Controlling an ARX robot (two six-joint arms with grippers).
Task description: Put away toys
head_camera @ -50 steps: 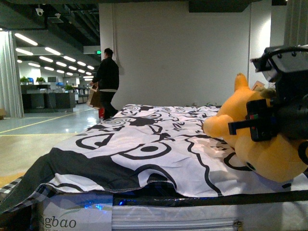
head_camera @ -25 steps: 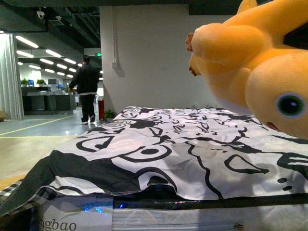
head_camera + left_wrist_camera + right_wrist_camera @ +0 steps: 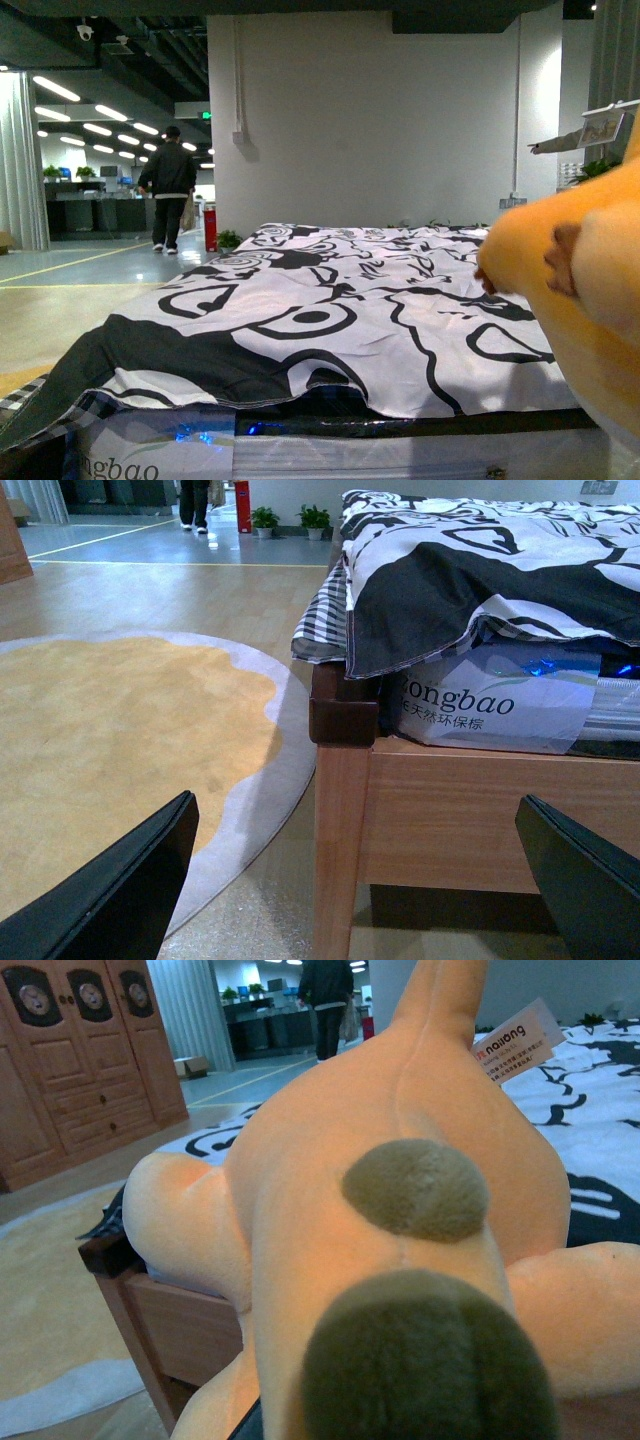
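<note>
Left tool [image 3: 355, 805]: its two black fingers stood wide apart with nothing between them. It was low, just off the near corner of the bed [image 3: 480, 810].
Right tool: its fingers were hidden under the plush in the right wrist view, so I cannot tell how far they were closed. Judging by how the toy filled that view, this arm was probably carrying it.
Plush animal [image 3: 330, 1160]: orange-yellow and fuzzy, with two brownish patches along its body. It was held up off the bedspread in front of the bed's near edge, toward the right. In the front view it bulged in at the right edge [image 3: 585, 300].
Paper tag [image 3: 515, 1045]: stuck out from the plush on the side toward the bed's middle.
Handling: it looked light, soft and squashy. The pile should give grip, but the stuffing would likely compress and sag around a narrow pinch.
Where to hold: probably deep across the rounded body or at the root of a limb. The tag or an ear tip looked too flimsy.
Bedspread [image 3: 330, 300]: black-and-white print, rumpled, draped over the bed's near edge.
Rug [image 3: 110, 740]: round and yellow, on the floor beside the bed's corner.
Person [image 3: 168, 185]: walking far beyond the bed in the lit hall.
</note>
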